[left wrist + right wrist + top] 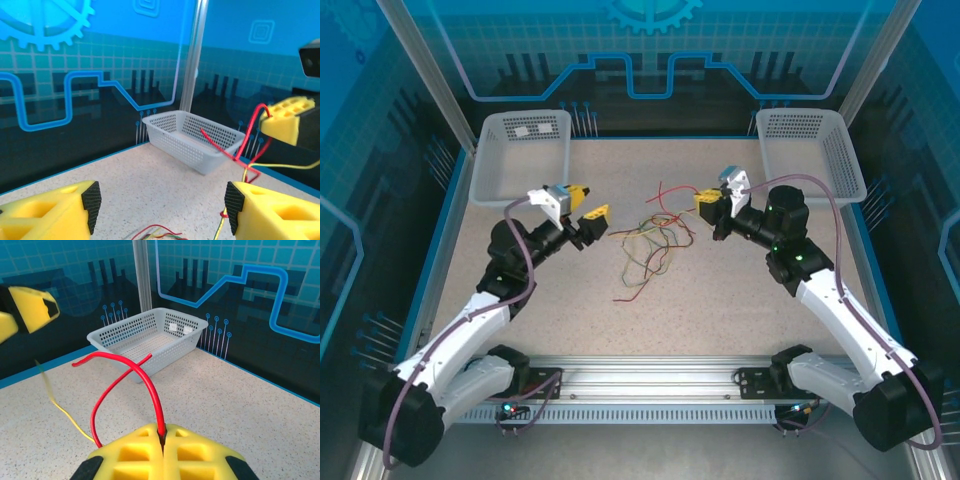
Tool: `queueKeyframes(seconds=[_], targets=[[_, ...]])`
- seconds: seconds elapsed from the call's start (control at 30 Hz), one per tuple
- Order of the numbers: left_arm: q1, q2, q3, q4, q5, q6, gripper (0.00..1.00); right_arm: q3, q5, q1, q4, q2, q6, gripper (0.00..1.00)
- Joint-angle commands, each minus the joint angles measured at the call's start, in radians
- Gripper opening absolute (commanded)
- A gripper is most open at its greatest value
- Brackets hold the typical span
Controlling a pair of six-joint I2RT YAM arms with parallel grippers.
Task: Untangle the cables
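Note:
The cables lie as a loose tangle of thin red, yellow and green wires on the speckled tabletop between my two arms. My left gripper hovers just left of the tangle, open, with nothing between its yellow fingers. A few wire strands lie on the table below its gap. My right gripper is at the tangle's upper right, shut on a red cable that arcs up out of the closed jaws. A yellow wire trails off to its left.
Two white perforated baskets stand at the back corners, the left basket and the right basket. A raised blue rim borders the table. Open tabletop lies in front of the tangle, toward the arm bases.

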Motion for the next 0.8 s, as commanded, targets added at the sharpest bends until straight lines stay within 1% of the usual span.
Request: queueKeyframes(seconds=[0.0,0.1,0.13,0.2,0.23,0.3,0.33,0.4,0.5,0.57,0.67,0.77], targets=[[0.053,-0.026,0.060,-0.053,0.067,-0.098,0.69,0.028,-0.037,0.004,-0.004,-0.028,-0.038,0.00],[0.128,-0.023,0.110,-0.084,0.165,-0.158,0.68,0.022,-0.056,0.003,0.000,-0.053,-0.074,0.00],[0.144,-0.008,0.132,-0.100,0.216,-0.152,0.69,0.021,-0.051,0.003,0.003,-0.057,-0.073,0.00],[0.142,0.030,0.176,-0.167,0.309,-0.087,0.70,0.024,-0.074,0.001,0.002,-0.055,-0.068,0.00],[0.142,0.052,0.185,-0.176,0.335,-0.082,0.70,0.027,-0.093,0.001,0.008,-0.054,-0.060,0.00],[0.141,0.094,0.163,-0.106,0.371,-0.101,0.70,0.026,-0.121,0.001,0.025,-0.052,-0.047,0.00],[0.139,0.120,0.156,-0.059,0.381,-0.126,0.70,0.022,-0.116,0.002,0.038,-0.052,-0.038,0.00],[0.115,0.174,0.159,-0.002,0.419,-0.141,0.72,0.022,-0.106,0.002,0.048,-0.052,-0.025,0.00],[0.021,0.227,0.195,-0.048,0.398,-0.044,0.76,0.029,-0.123,0.004,0.061,-0.050,-0.005,0.00],[-0.026,0.270,0.233,-0.079,0.406,-0.018,0.77,0.028,-0.134,0.009,0.068,-0.055,-0.004,0.00],[-0.055,0.340,0.262,-0.028,0.419,-0.046,0.76,0.025,-0.130,0.013,0.070,-0.057,-0.004,0.00],[-0.061,0.408,0.266,0.095,0.424,-0.115,0.78,0.017,-0.133,0.019,0.081,-0.063,0.002,0.00]])
